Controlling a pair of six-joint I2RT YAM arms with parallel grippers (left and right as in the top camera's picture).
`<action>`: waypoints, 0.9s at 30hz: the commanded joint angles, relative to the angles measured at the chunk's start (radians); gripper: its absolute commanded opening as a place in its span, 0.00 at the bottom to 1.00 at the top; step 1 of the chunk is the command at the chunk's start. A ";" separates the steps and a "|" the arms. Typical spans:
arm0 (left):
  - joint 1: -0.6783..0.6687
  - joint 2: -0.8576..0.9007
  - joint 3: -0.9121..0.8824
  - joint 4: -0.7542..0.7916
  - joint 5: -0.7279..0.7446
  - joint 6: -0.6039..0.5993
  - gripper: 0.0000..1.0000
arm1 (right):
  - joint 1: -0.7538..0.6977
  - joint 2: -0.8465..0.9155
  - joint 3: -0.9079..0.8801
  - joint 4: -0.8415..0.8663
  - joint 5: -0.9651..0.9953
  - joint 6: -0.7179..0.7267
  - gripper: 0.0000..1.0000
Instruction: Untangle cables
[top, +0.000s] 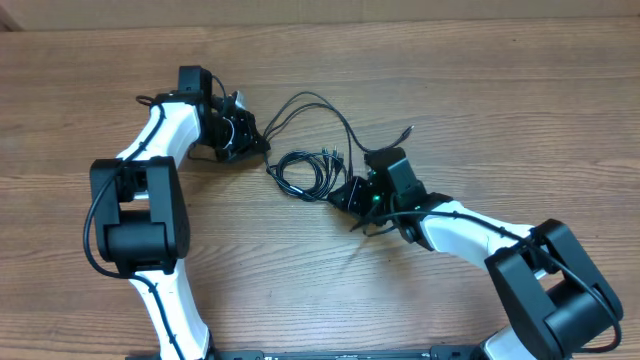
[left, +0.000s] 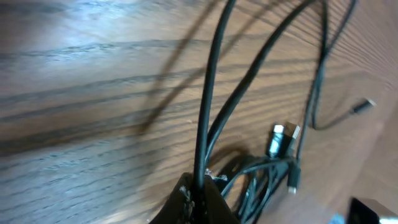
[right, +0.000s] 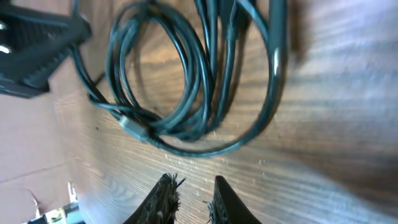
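Observation:
The cables (top: 305, 170) are thin black cords lying as a small coiled bundle mid-table, with loose loops (top: 315, 105) reaching toward the far side. My left gripper (top: 256, 142) is at the bundle's left end. In the left wrist view it (left: 199, 186) is shut on two cable strands (left: 208, 106) that run up and away, and a silver-tipped plug (left: 283, 138) lies beside the bundle (left: 264, 180). My right gripper (top: 340, 196) is just right of the bundle. In the right wrist view its fingers (right: 166, 194) stand slightly open, empty, short of the coil (right: 186, 93).
The wooden table (top: 480, 100) stretches all round. A single cable end (top: 405, 131) points up beside the right wrist. The left arm's black gripper body (right: 31, 50) shows at the top left of the right wrist view, close to the coil.

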 joint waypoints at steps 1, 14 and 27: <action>-0.035 0.030 -0.027 0.022 -0.047 -0.069 0.04 | -0.019 -0.016 0.066 0.031 -0.004 -0.021 0.18; -0.163 0.037 -0.034 0.077 0.003 -0.072 0.04 | 0.002 0.070 0.070 0.184 0.192 -0.022 0.04; -0.143 0.037 -0.034 0.087 -0.032 -0.073 0.04 | -0.008 0.130 0.070 0.089 0.227 -0.012 0.04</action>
